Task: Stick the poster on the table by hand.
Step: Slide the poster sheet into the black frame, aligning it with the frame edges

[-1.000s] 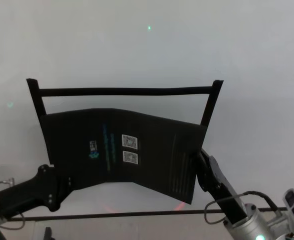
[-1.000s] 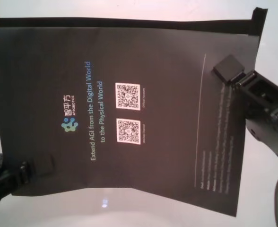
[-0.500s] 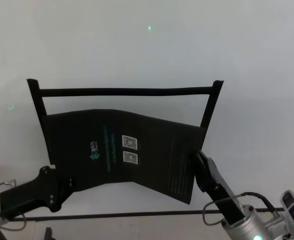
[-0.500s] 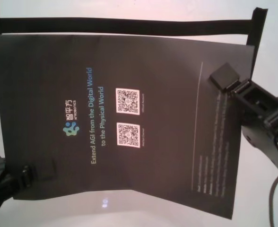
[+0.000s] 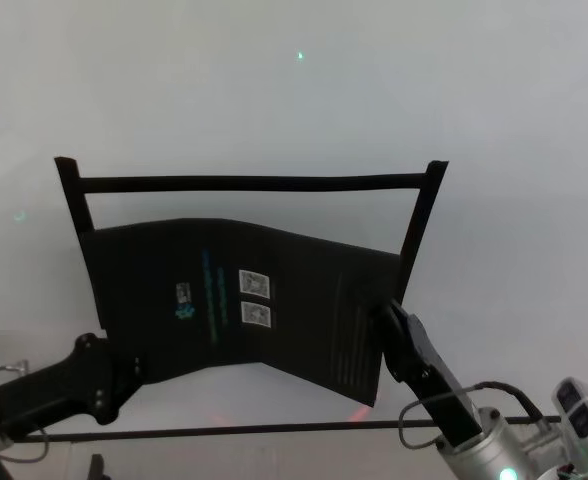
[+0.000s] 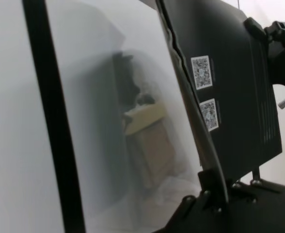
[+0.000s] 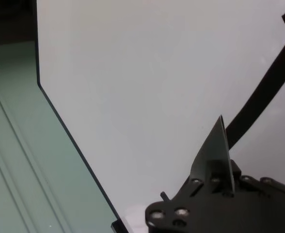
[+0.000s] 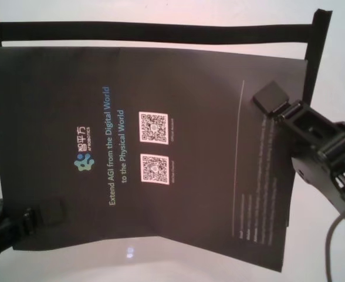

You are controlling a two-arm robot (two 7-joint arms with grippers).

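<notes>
The poster (image 5: 244,300) is a black sheet with two white QR codes and a blue-green logo (image 8: 85,163), held over the white table (image 5: 274,100) and bowed along a line right of its middle. My left gripper (image 5: 124,368) is shut on its near left corner, also seen in the chest view (image 8: 40,216). My right gripper (image 5: 388,322) is shut on its right edge (image 8: 273,101). In the left wrist view the poster (image 6: 229,73) shows at a slant, pinched between the fingers (image 6: 214,187). In the right wrist view only a thin sliver of the poster (image 7: 220,148) rises from the jaws.
Black tape strips mark a frame on the table: a far strip (image 5: 254,183), a left strip (image 5: 71,200) and a right strip (image 5: 421,215). A thin dark line (image 5: 224,430) crosses near the front. The table's edge (image 7: 70,136) borders a green floor.
The poster has slid toward me and a little left, opening a gap below the far tape strip. The right gripper moved left and nearer with it. Both grips are unchanged.
</notes>
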